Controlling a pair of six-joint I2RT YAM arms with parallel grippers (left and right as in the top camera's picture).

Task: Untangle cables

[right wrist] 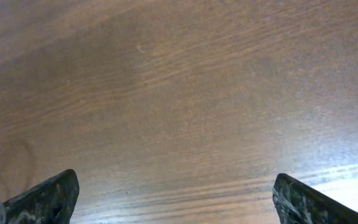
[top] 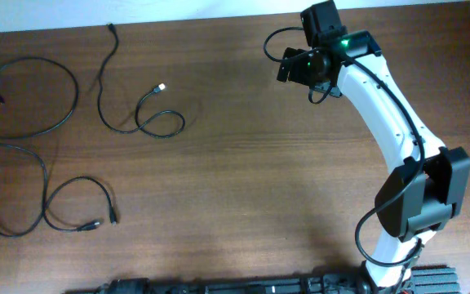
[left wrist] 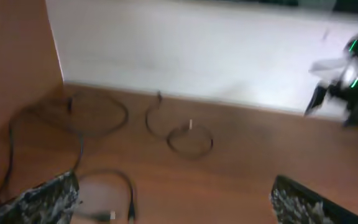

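Tabletop (top: pixel 243 188): brown wood, bare across the centre and right of the overhead frame. Right arm (top: pixel 386 114) reaches from lower right up to upper centre-right. Its wrist view shows only wood grain, so the right pincer (right wrist: pixel 176 180), fingers wide apart and holding nothing, is well apart from the work. Cables (top: pixel 46 175) all lie flat in the left third of the overhead frame. Big-loop cord (top: pixel 75 96) sits upper left and runs off the left edge. Lower cord (top: pixel 78 179) lies below it at lower left, with two plug ends near each other. Silver-tipped cord (top: pixel 158 135) lies upper centre-left, by itself, touching no other. Left pincer (left wrist: pixel 173 183), fingers also wide apart and empty, faces all three cords; that view is blurred. Judgement: mostly undone. The one doubtful spot is lower left, where two strands seem to cross; cannot tell whether they are one cord or two. To do it well: use the left pincer, being nearer. Take a strand close to a plug end, not mid-loop. Lift it just clear and draw it away from the crossing onto bare wood at centre. Keep off the cord with the silver tip (top: pixel 161 86), which is already free.
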